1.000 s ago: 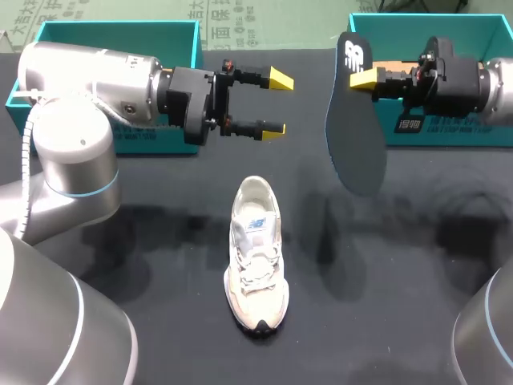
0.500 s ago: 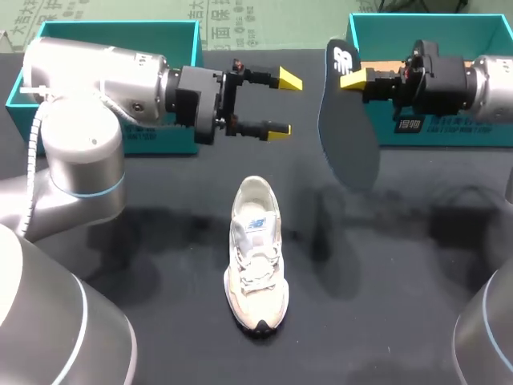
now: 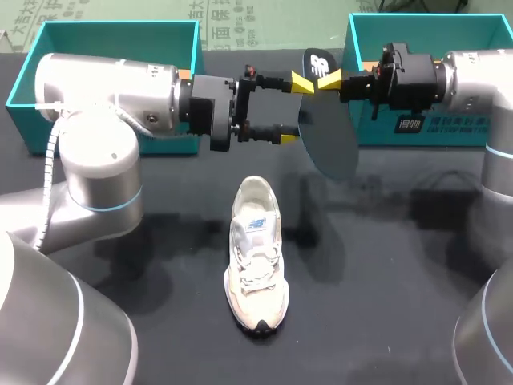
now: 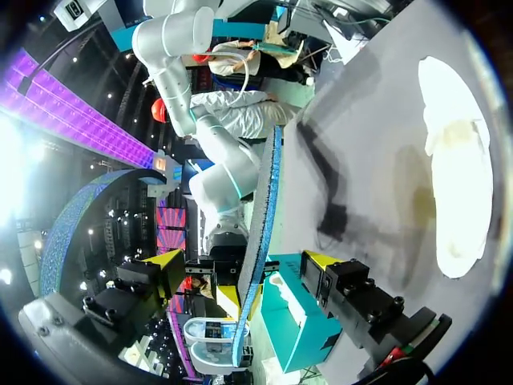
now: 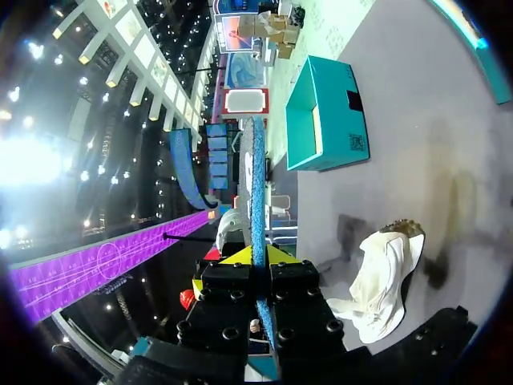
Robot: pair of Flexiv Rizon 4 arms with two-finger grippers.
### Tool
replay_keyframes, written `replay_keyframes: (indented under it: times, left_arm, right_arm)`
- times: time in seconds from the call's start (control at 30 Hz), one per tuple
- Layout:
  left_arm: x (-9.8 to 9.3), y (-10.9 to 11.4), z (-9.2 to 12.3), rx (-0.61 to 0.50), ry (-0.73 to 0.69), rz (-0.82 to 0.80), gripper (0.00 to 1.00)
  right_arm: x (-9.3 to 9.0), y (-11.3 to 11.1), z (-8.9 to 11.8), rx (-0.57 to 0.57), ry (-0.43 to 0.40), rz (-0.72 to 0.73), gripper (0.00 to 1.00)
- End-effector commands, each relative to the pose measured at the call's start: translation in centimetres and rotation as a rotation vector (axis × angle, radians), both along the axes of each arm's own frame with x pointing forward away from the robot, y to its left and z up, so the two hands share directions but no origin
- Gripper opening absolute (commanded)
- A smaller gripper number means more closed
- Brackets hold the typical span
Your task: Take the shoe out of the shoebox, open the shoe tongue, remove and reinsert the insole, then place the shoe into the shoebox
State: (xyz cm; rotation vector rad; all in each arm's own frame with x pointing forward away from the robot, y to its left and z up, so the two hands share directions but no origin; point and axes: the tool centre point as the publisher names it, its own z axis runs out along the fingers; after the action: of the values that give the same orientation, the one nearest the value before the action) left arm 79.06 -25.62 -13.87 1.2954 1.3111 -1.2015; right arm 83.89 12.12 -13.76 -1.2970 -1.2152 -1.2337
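Hanging from right end effector [image 3: 330, 80]: dark insole [image 3: 333, 140], blue-edged; shoe [image 3: 255, 257] off-white.

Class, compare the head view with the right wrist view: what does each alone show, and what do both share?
Head view only: the insole shows its broad dark face, and the shoe its laces. Right wrist view only: the insole's thin edge, pinched between the fingers of the right gripper. Shared: insole, shoe, right gripper, a teal shoebox.
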Motion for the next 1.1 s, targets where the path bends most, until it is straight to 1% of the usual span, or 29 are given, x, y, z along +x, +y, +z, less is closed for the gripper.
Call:
replay_keyframes:
  times: [0.03,0.07,0.1,0.17,0.4,0.67,0.7,0.77,0.83,0.93,1.0,1.03,1.1]
  left_arm:
    - [0.4,-0.7,-0.4,0.000,-0.005,0.002,0.85]
    - [0.5,-0.7,-0.4,-0.002,-0.007,0.003,0.82]
    - [0.6,-0.8,-0.5,-0.005,-0.008,0.005,0.81]
    - [0.9,-1.0,-0.6,-0.011,-0.009,0.011,0.72]
    - [1.3,-1.7,-0.5,-0.034,-0.019,0.017,0.49]
    - [1.5,-2.8,-0.5,-0.028,-0.048,0.032,0.44]
    - [1.5,-2.8,-0.5,-0.028,-0.048,0.033,0.41]
    - [1.5,-2.8,-0.5,-0.025,-0.049,0.037,0.40]
    - [1.5,-2.9,-0.6,-0.025,-0.048,0.040,0.36]
    - [1.5,-2.9,-0.6,-0.025,-0.049,0.043,0.26]
    - [1.5,-2.9,-0.7,-0.024,-0.049,0.045,0.25]
    - [1.5,-2.9,-0.7,-0.024,-0.049,0.046,0.21]
    - [1.5,-2.8,-0.8,-0.024,-0.048,0.049,0.21]
  right_arm:
    - [0.4,0.5,0.0,-0.007,0.012,0.011,0.00]
    - [0.4,0.5,0.0,-0.007,0.012,0.011,0.00]
    - [0.4,0.5,0.0,-0.007,0.012,0.011,0.00]
    - [0.4,0.5,0.0,-0.007,0.012,0.011,0.00]
    - [0.4,0.5,0.0,-0.007,0.012,0.011,0.00]
    - [0.4,0.5,0.0,-0.007,0.012,0.011,0.00]
    - [0.4,0.5,0.0,-0.007,0.012,0.011,0.00]
    - [0.4,0.5,0.0,-0.007,0.012,0.011,0.00]
    - [0.4,0.5,0.0,-0.007,0.012,0.011,0.00]
    - [0.4,0.5,0.0,-0.007,0.012,0.011,0.00]
    - [0.4,0.5,0.0,-0.007,0.012,0.011,0.00]
    - [0.4,0.5,0.0,-0.007,0.012,0.011,0.00]
    - [0.4,0.5,0.0,-0.007,0.012,0.011,0.00]
